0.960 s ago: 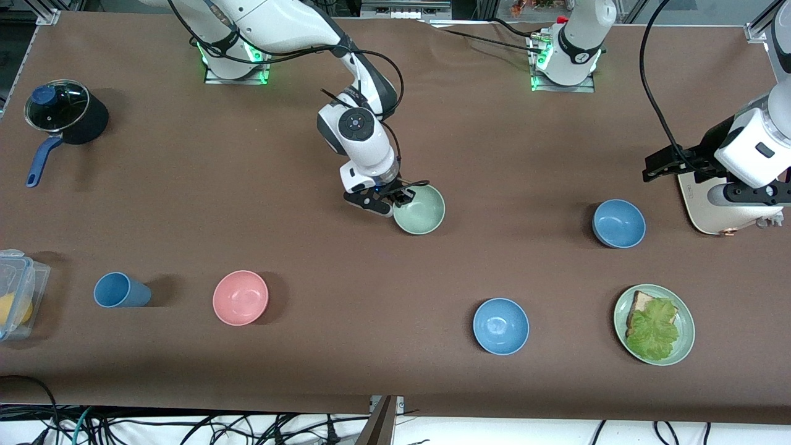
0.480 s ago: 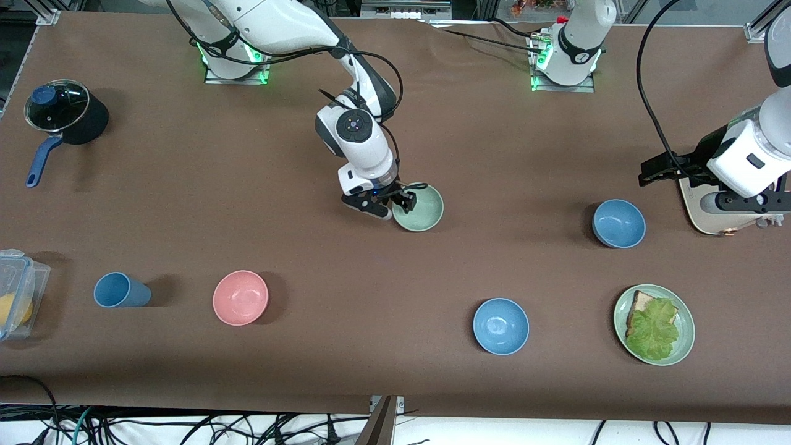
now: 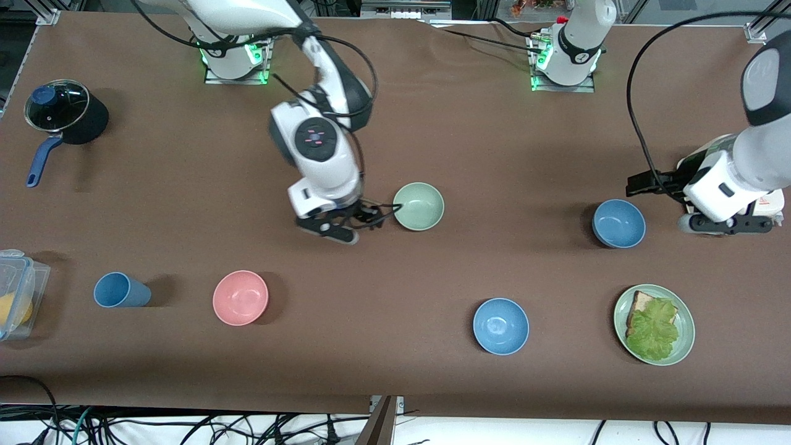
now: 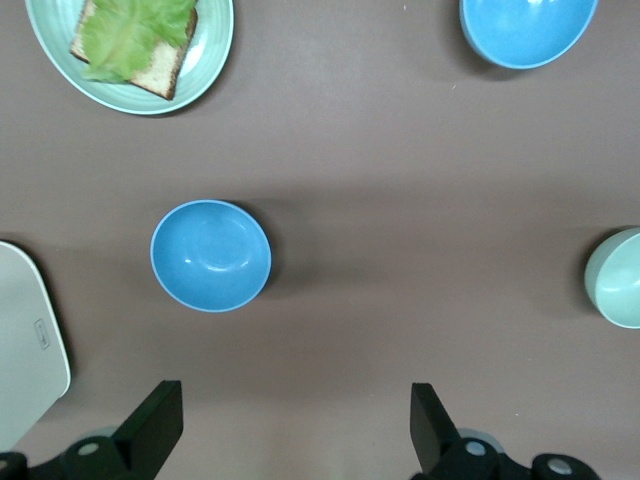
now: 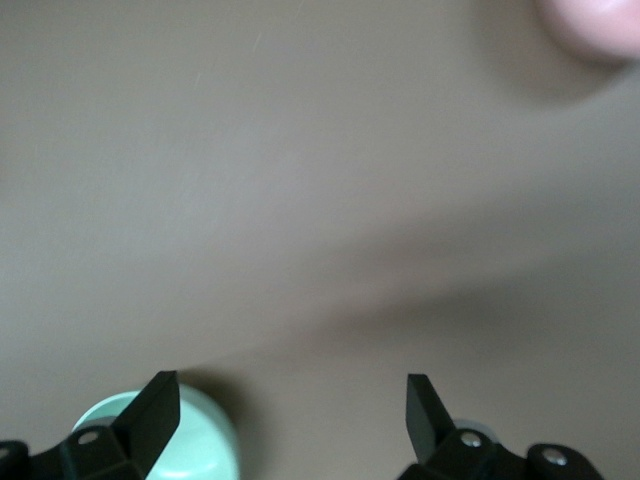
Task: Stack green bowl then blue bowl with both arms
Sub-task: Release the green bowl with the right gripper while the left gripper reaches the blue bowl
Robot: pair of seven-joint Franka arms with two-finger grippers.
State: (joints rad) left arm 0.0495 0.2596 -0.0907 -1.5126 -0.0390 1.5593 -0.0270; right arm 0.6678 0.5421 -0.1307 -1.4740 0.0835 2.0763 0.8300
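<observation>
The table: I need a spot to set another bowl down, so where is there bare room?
Bare table lies between the pink bowl and the nearer blue bowl, and between the pot and the right gripper. It is crowded at the left arm's end: farther blue bowl, left gripper, green plate.

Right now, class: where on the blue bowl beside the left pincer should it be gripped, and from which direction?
Grip the blue bowl by its thin rim, descending from above: it sits upright and open. The left pincer is open wide.
</observation>
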